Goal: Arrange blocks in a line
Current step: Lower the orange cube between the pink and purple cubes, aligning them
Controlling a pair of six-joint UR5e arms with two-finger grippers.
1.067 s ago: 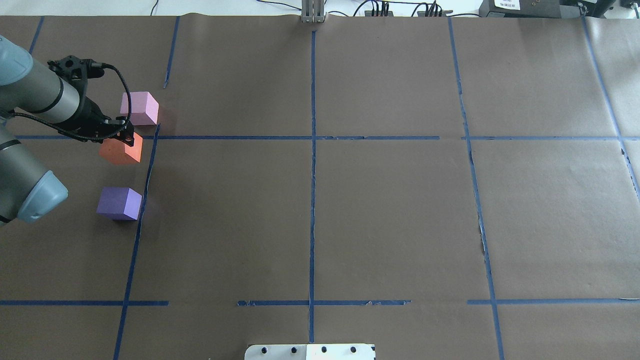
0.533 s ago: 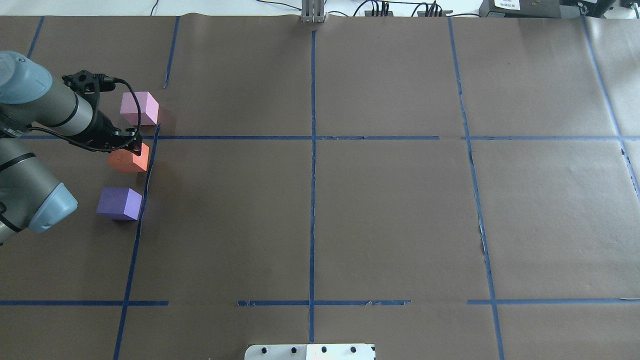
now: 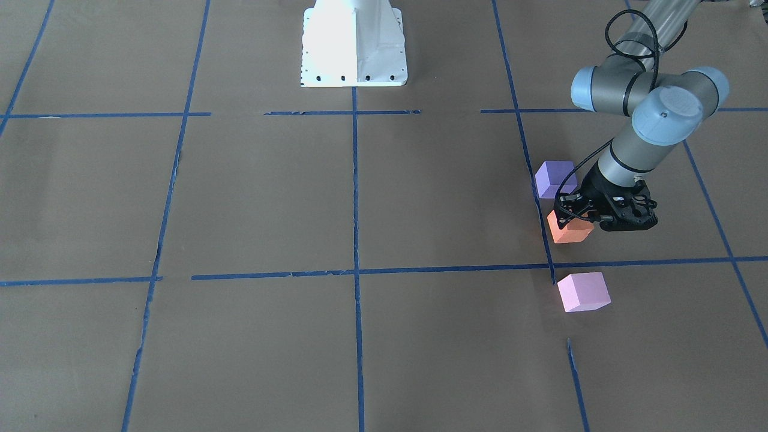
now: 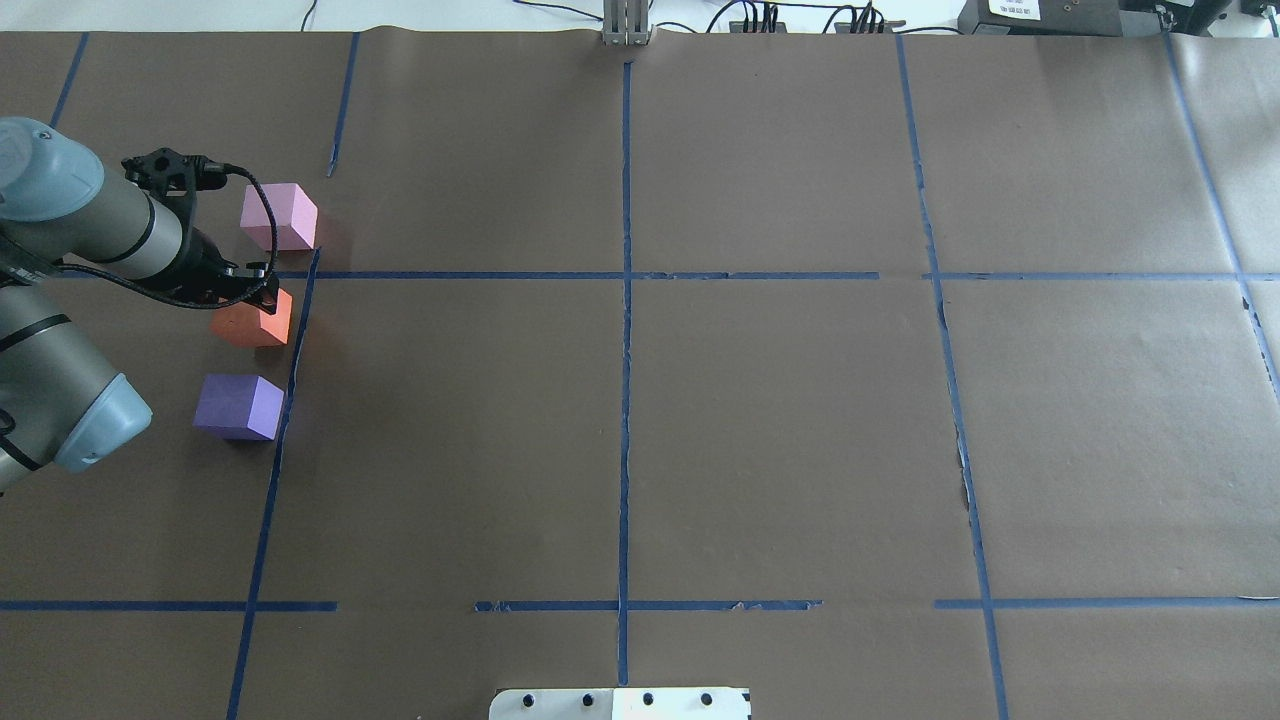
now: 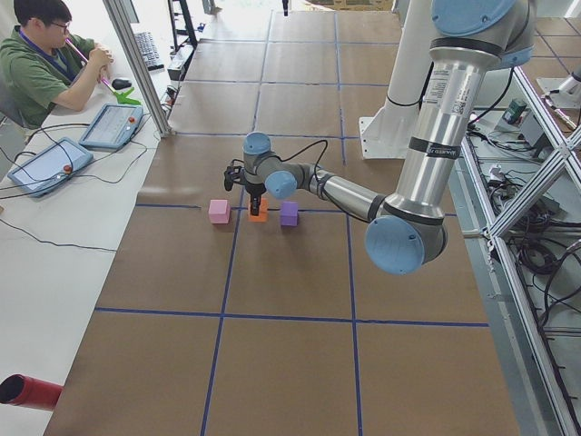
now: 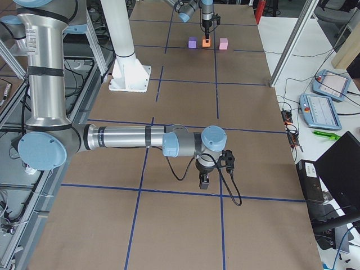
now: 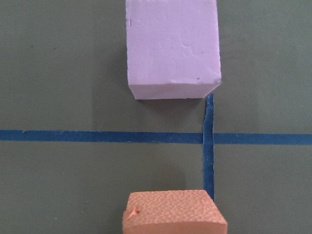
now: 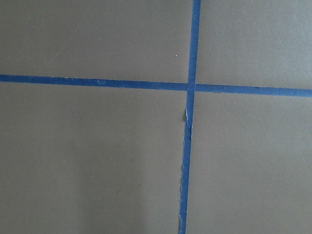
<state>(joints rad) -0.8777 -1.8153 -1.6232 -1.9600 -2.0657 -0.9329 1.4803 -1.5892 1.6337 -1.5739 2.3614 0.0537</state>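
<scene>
The orange block (image 4: 255,322) sits low at the table between the pale pink block (image 4: 280,216) and the violet-purple block (image 4: 238,406), all just left of a blue tape line. My left gripper (image 4: 250,290) stands straight over the orange block and is shut on it; in the front view the gripper (image 3: 573,219) covers the orange block's (image 3: 570,232) top. The left wrist view shows the orange block (image 7: 173,212) at the bottom edge and the pink block (image 7: 171,46) ahead. My right gripper (image 6: 203,183) hangs over bare paper far away; I cannot tell whether it is open or shut.
Brown paper with blue tape lines (image 4: 625,275) covers the table. The robot's white base (image 3: 354,42) stands at the near middle edge. An operator (image 5: 41,54) sits beside tablets (image 5: 113,124) at the side table on the left.
My left gripper has carried the orange block forward-right and down, close to the tape line, then shifted it slightly back to the left. The pink and purple blocks have not moved.
</scene>
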